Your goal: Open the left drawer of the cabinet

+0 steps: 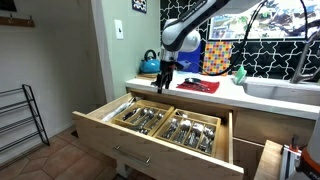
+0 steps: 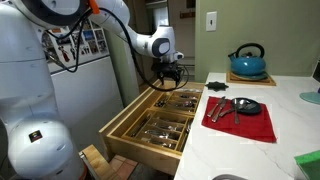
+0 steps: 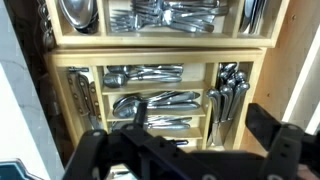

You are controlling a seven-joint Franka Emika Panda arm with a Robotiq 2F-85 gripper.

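Note:
The wide wooden drawer (image 1: 110, 128) of the cabinet stands pulled far out in both exterior views (image 2: 118, 135). It holds two wooden cutlery trays (image 1: 170, 124) full of spoons, forks and knives (image 3: 150, 100). My gripper (image 1: 166, 84) hangs over the drawer, away from the counter's front edge, and also shows in an exterior view (image 2: 172, 73). In the wrist view its two black fingers (image 3: 185, 150) are wide apart over the trays with nothing between them. It touches no handle.
On the white counter (image 2: 290, 100) lie a red cloth (image 2: 255, 125) with a black pan (image 2: 240, 105), and a blue kettle (image 2: 248, 62) on a mat. A sink (image 1: 285, 90) is beside them. A fridge (image 2: 85, 55) and a metal rack (image 1: 20, 120) stand nearby.

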